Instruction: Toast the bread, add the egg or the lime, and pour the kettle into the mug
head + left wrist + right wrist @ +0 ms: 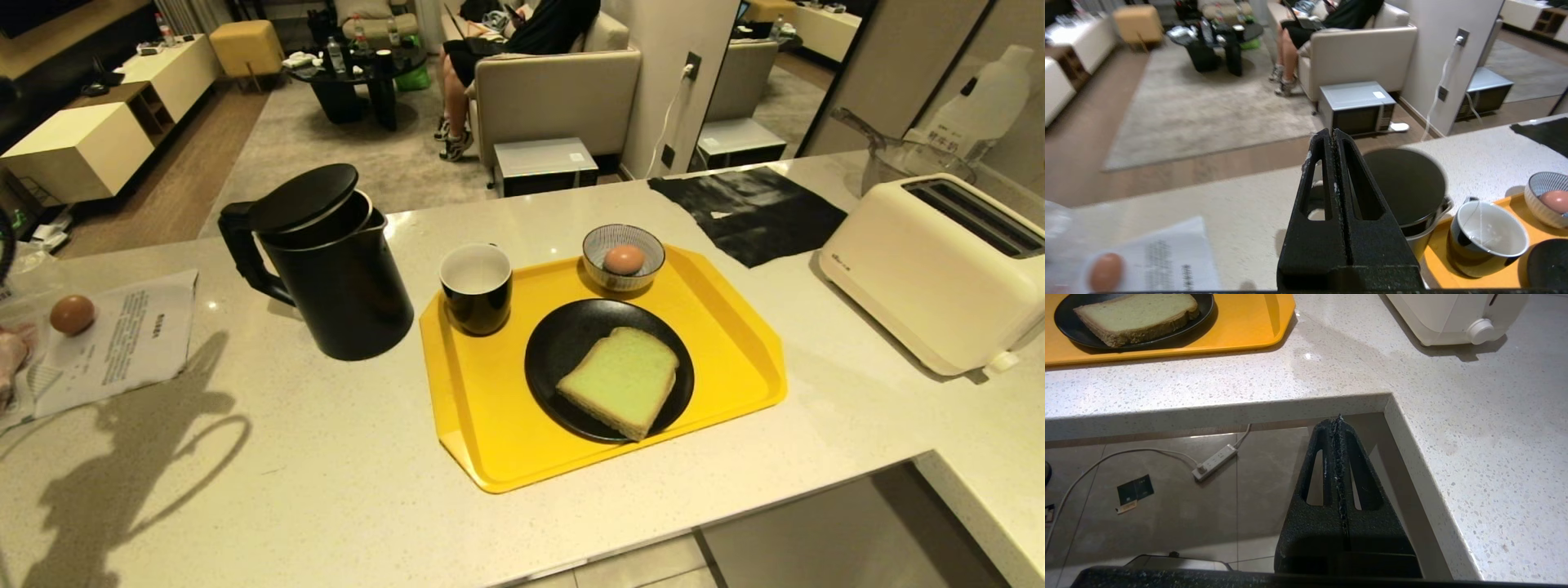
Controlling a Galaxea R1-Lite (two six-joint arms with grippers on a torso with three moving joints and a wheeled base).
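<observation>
Status: my left gripper (1334, 136) is fully closed, fingers pressed flat together, holding nothing. In its wrist view it hangs above the counter (326, 457), near the kettle (326, 261). My right gripper (1339, 420) is also closed and empty, parked just past the counter edge at the lower right of the workspace; neither arm shows in the head view.

Task items: the bread (620, 380) lies on the black plate (555, 343) at centre frame, on the yellow tray (482, 425). The toaster (931, 269) stands at the right edge, well apart from the tray. The mug (476, 287) sits at the tray's upper left corner, just beside the kettle, whose lid is tilted ajar. An egg (624, 259) rests in the striped bowl (623, 282) at the tray's top.

Assessment: the bread is untoasted, so toasting is still to come. I judge the right arm better placed, being on the toaster side. The fingers must open before descent; approach the slice by its crust edge, lift it clear of the plate rim, and turn it upright to match the slot. A soft slice may sag or tear under a hard pinch.

Count: one bread slice, one plate, one tray, one mug, one kettle, one bowl, one toaster. Two eggs: one in the bowl, a second egg (72, 314) on the paper (139, 335) at the left edge. No lime seen.
</observation>
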